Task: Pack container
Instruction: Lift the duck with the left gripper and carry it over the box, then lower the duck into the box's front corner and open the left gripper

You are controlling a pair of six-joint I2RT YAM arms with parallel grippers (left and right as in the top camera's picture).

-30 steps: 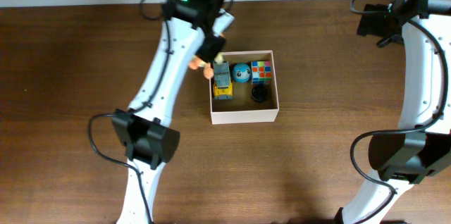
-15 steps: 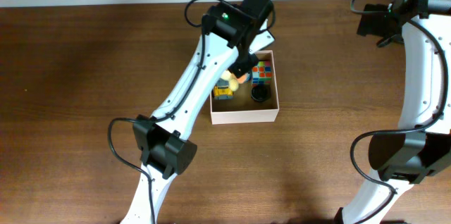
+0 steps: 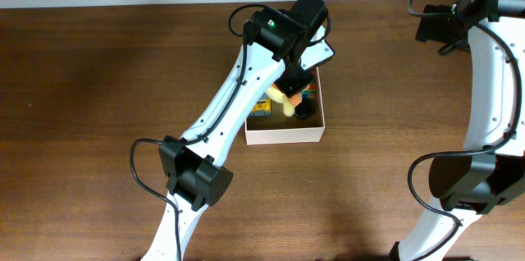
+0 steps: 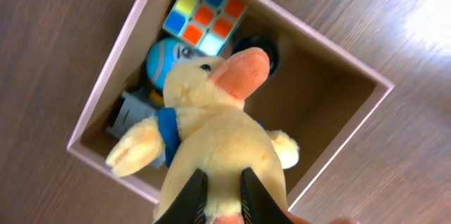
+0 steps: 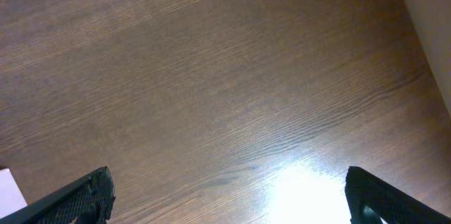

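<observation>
Just above the middle of the overhead frame, the left gripper is clamped on a plush duck over the container. The container sits mouth up, square to the edges of the table, with no side longer. Overhead the arm hides most of its inside, while the left wrist view shows a colour cube and a blue ball there. At far right, its own camera and the overhead view show the right gripper, jaws spread wide over bare wood.

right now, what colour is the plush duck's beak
Orange beak; the left wrist view shows it best.

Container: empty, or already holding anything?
Partly filled: the container holds a puzzle cube, blue ball and grey toy; part of its floor is bare.
</observation>
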